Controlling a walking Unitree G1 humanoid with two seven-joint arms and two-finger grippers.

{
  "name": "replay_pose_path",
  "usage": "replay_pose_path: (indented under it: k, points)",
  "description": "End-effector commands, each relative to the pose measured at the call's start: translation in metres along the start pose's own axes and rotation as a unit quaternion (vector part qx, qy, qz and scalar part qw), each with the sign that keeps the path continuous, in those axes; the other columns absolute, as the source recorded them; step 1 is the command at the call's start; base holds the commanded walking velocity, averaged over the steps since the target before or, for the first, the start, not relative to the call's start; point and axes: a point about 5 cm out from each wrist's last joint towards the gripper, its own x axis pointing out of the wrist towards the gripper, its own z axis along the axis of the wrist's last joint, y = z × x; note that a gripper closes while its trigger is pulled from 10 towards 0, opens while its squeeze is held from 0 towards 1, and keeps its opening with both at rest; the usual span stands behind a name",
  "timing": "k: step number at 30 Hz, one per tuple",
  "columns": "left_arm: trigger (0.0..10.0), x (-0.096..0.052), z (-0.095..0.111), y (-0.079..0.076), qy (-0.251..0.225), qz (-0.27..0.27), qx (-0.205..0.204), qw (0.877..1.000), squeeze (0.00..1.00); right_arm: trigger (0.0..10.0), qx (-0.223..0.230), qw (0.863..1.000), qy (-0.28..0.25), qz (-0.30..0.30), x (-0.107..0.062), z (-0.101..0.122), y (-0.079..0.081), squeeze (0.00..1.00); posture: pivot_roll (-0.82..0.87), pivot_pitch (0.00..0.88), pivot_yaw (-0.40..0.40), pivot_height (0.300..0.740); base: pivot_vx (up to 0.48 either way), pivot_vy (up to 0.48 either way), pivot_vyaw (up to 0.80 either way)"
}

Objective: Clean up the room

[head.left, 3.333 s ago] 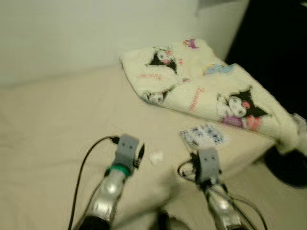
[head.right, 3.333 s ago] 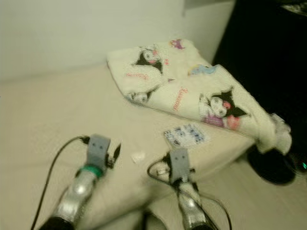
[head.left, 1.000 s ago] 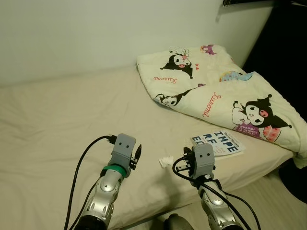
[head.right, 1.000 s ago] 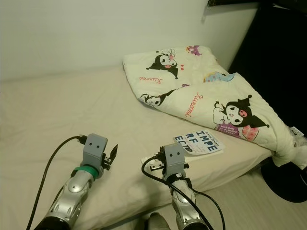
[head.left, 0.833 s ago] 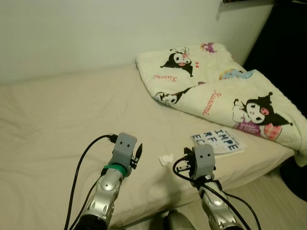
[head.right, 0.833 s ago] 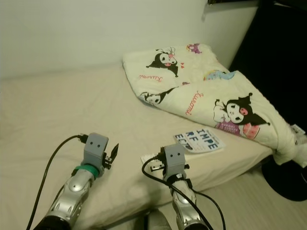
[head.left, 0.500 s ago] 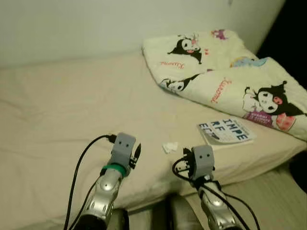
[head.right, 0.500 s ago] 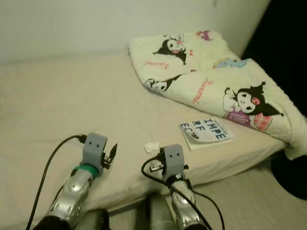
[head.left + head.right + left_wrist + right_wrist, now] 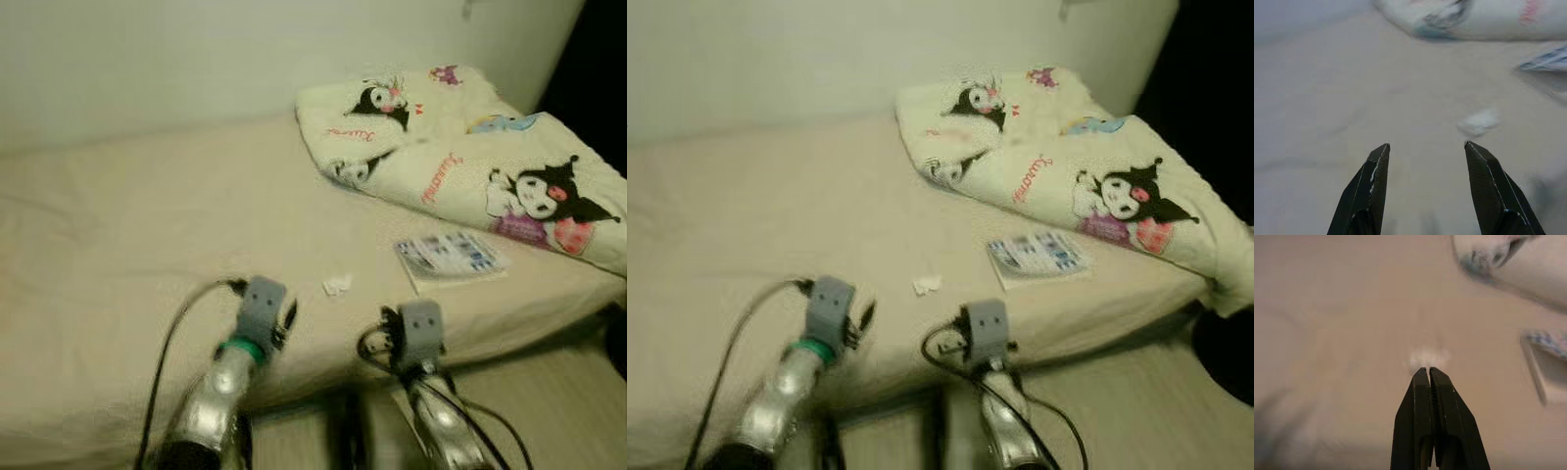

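Note:
A small crumpled white tissue (image 9: pixel 337 285) lies on the beige bed (image 9: pixel 127 225), near its front edge. A blue-and-white booklet (image 9: pixel 449 257) lies to its right, beside a cream cartoon-print blanket (image 9: pixel 460 166). My left gripper (image 9: pixel 1425 152) hovers open over the sheet, short of the tissue (image 9: pixel 1478 121). My right gripper (image 9: pixel 1428 374) is shut with nothing in it, its tips pointing at the tissue (image 9: pixel 1428 356) from just in front of the bed edge.
A pale wall (image 9: pixel 196 59) runs behind the bed. Wooden floor (image 9: pixel 549 392) shows at the lower right below the mattress edge, with a dark area (image 9: pixel 1215 59) beyond the blanket.
The camera has shifted a little, so the tissue and booklet sit higher in view. Both arms have moved lower.

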Motion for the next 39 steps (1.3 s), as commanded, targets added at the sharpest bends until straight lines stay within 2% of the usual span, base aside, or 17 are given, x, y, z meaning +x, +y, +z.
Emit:
replay_pose_path:
  k: [1,20,26,27,29,30,31,32,35,36,37,38,39]
  points:
    - [10.0,-0.003,-0.009,-0.003,0.02,-0.007,0.0,1.0,0.0,10.0,0.01,1.0,0.019,-0.006,-0.009,-0.011,0.001,0.0,-0.11,0.07,0.052,0.63,0.0,0.0,0.0]
    - [10.0,-0.003,-0.009,-0.004,0.022,-0.006,0.001,1.0,0.0,10.0,0.01,1.0,0.018,-0.006,-0.011,-0.01,0.002,0.0,-0.11,0.079,0.056,0.63,0.0,0.0,0.0]
    - [10.0,0.003,-0.002,0.0,0.013,0.015,-0.012,1.0,0.0,10.0,0.011,1.0,-0.01,-0.005,-0.006,0.002,0.003,0.0,-0.11,0.107,0.052,0.63,0.0,0.0,0.0]
    - [10.0,0.009,0.006,0.002,0.003,0.023,-0.016,1.0,0.0,10.0,0.003,1.0,-0.028,-0.001,-0.002,0.011,0.003,0.0,-0.11,0.124,0.052,0.63,0.0,0.0,0.0]
    - [10.0,0.023,0.023,0.005,-0.017,0.03,-0.017,0.999,0.0,10.0,-0.001,0.998,-0.059,-0.008,0.007,0.028,0.0,0.0,-0.1,0.146,0.054,0.63,0.0,0.0,0.0]
    - [10.0,0.023,0.023,0.005,-0.017,0.03,-0.017,0.999,0.0,10.0,-0.001,0.998,-0.059,-0.008,0.007,0.028,0.0,0.0,-0.1,0.146,0.054,0.63,0.0,0.0,0.0]
    - [10.0,0.033,0.038,0.008,-0.033,0.031,-0.01,0.999,0.0,10.0,0.01,0.997,-0.067,-0.03,0.016,0.038,-0.008,0.0,-0.1,0.191,0.062,0.63,0.0,0.0,0.0]
    - [10.0,0.033,0.038,0.008,-0.033,0.031,-0.01,0.999,0.0,10.0,0.01,0.997,-0.067,-0.03,0.016,0.038,-0.008,0.0,-0.1,0.191,0.062,0.63,0.0,0.0,0.0]
    - [10.0,0.039,0.051,0.021,-0.045,0.041,-0.001,0.998,0.0,10.0,0.03,0.996,-0.051,-0.068,0.026,0.04,-0.024,0.0,-0.09,0.238,0.082,0.63,0.0,0.0,0.0]
    - [10.0,0.039,0.053,0.024,-0.046,0.045,-0.001,0.998,0.0,10.0,0.03,0.996,-0.047,-0.073,0.027,0.039,-0.027,0.0,-0.09,0.238,0.082,0.63,0.0,0.0,0.0]
    - [10.0,0.036,0.052,0.035,-0.044,0.059,0.0,0.997,0.0,10.0,0.029,0.995,-0.038,-0.085,0.029,0.038,-0.034,0.0,-0.08,0.252,0.089,0.63,0.0,0.0,0.0]
    - [10.0,0.036,0.052,0.035,-0.044,0.059,0.0,0.997,0.0,10.0,0.029,0.995,-0.038,-0.085,0.029,0.038,-0.034,0.0,-0.08,0.252,0.089,0.63,0.0,0.0,0.0]
    - [10.0,0.034,0.05,0.043,-0.041,0.068,0.001,0.997,0.0,10.0,0.029,0.995,-0.032,-0.093,0.03,0.037,-0.038,0.0,-0.08,0.252,0.089,0.63,0.0,0.0,0.0]
